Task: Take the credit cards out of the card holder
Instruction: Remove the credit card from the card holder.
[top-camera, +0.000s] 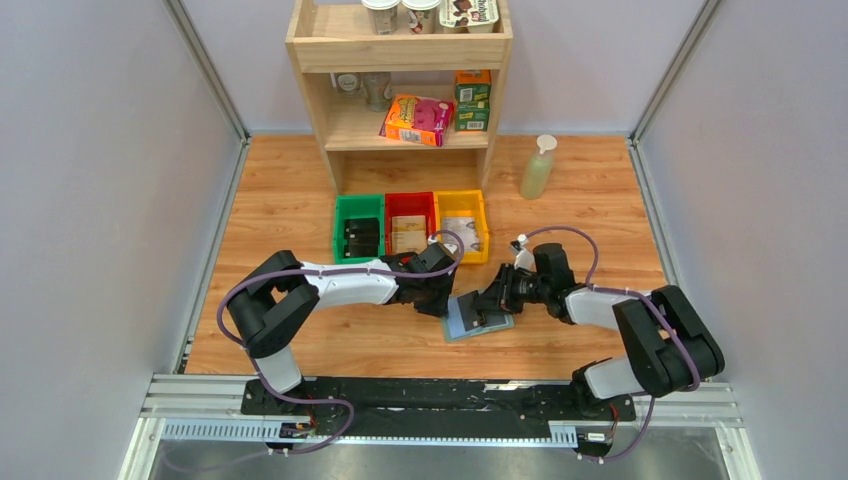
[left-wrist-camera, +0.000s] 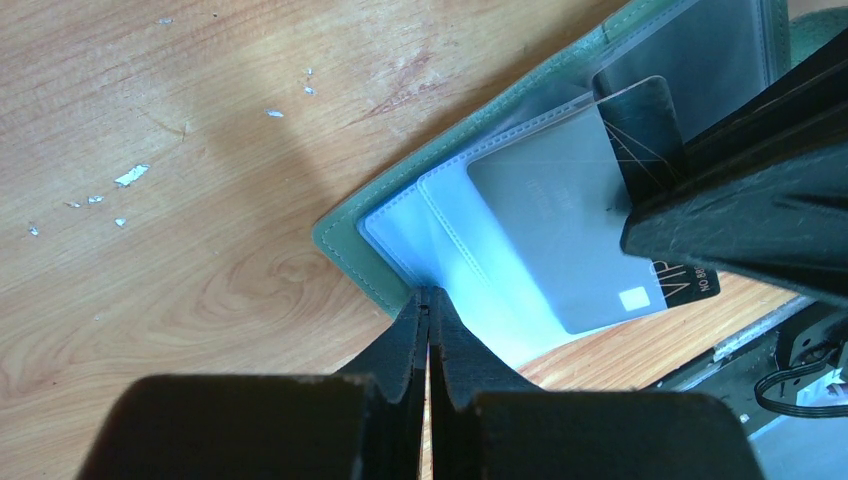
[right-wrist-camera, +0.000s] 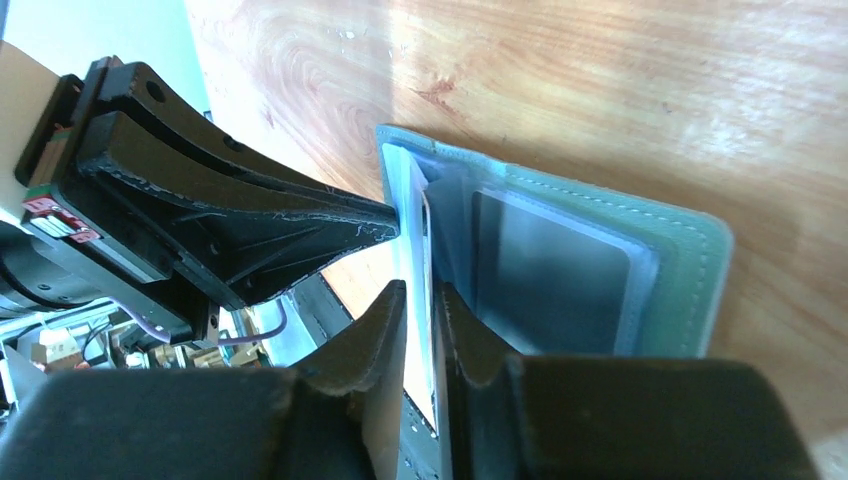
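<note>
work surface: wood-grain table top (top-camera: 290, 200), brightly and evenly lit, a few pale flecks (left-wrist-camera: 130, 175) on it. plain grey wall panels (top-camera: 100, 200) close off left, right and back. a light wooden shelf unit (top-camera: 400, 52) stands at the far edge, centre, stocked with boxes (top-camera: 418, 118) and cups (top-camera: 382, 14). a metal rail (top-camera: 200, 400) runs along the near edge.

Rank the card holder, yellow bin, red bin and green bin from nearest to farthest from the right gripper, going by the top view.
From the right gripper:
1. card holder, right at its fingertips on the table.
2. yellow bin, farther back, rightmost of the three bins.
3. red bin, the middle bin.
4. green bin, the leftmost bin.
</note>
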